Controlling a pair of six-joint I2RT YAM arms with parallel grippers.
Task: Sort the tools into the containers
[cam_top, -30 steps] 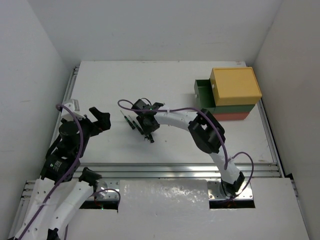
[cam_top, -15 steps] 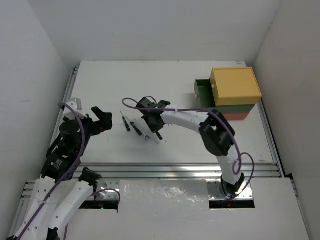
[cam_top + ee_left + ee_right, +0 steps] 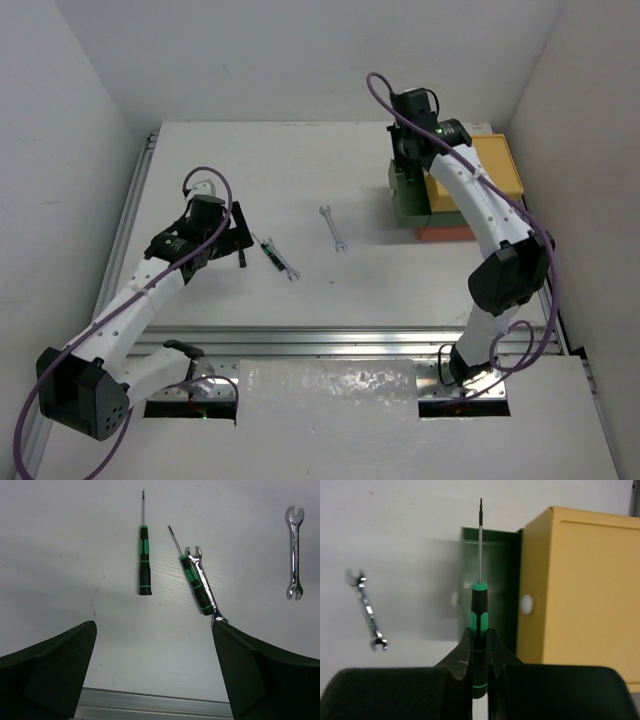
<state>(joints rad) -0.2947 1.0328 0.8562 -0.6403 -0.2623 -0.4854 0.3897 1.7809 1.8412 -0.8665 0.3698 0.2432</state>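
My right gripper (image 3: 479,641) is shut on a black and green screwdriver (image 3: 479,611), whose shaft points over the open dark green tray (image 3: 490,575). That tray sticks out from under the yellow top container (image 3: 488,166), with the red-orange one (image 3: 446,233) at the bottom. My left gripper (image 3: 154,672) hangs open over bare table. Just ahead of it lie one screwdriver (image 3: 144,562) and a second screwdriver (image 3: 197,584) resting on a silver wrench (image 3: 209,594). Another wrench (image 3: 333,228) lies alone at mid-table.
The metal rail (image 3: 340,340) runs along the table's near edge, close behind my left gripper. White walls enclose the table on three sides. The container stack stands at the back right corner.
My right arm has lifted a screwdriver from mid-table and carried it to the green tray. My left arm has swung in toward the remaining tools. The lone wrench is now uncovered.
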